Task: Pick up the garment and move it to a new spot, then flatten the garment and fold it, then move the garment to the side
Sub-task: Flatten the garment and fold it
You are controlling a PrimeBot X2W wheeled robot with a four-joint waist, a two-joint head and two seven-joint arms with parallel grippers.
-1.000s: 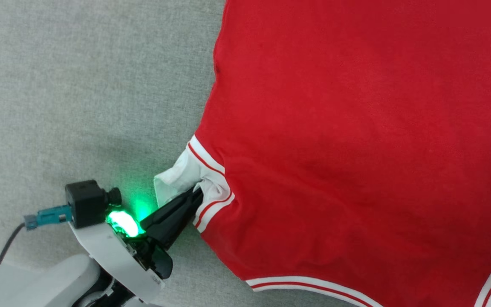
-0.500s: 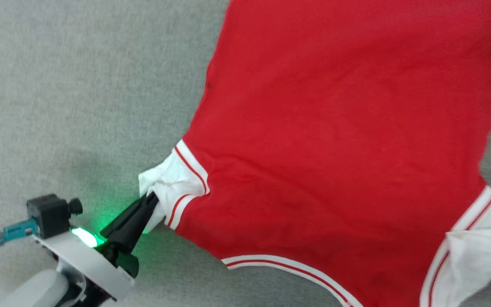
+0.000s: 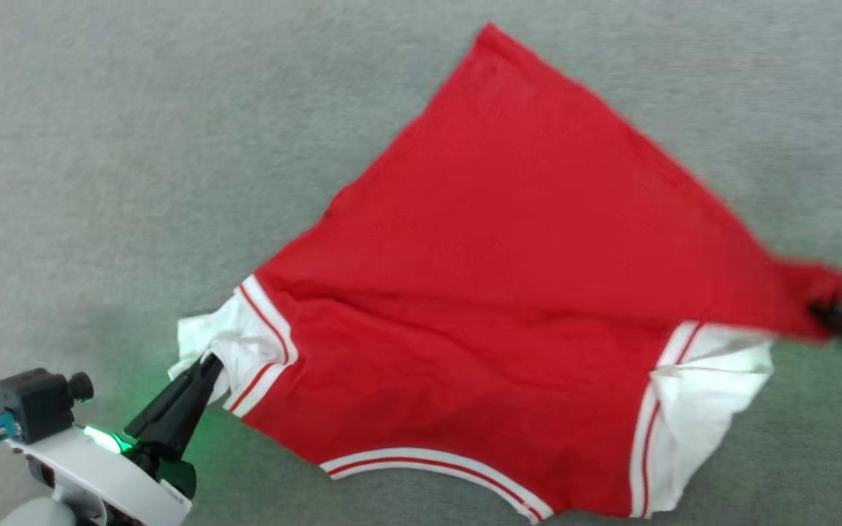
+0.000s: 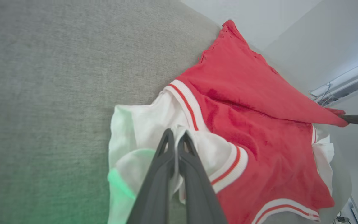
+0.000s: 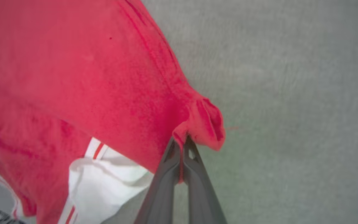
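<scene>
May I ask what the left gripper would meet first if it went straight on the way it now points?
The left gripper pinches the white sleeve of the garment; straight on, it would likely push that bunched sleeve into the red body just beyond, though depth is unclear.

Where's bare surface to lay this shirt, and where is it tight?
Head view: widest bare grey surface lies left of the garment, above the left gripper. Smaller patch upper right, above the right gripper. Crowded between the grippers, where the garment spreads.
</scene>
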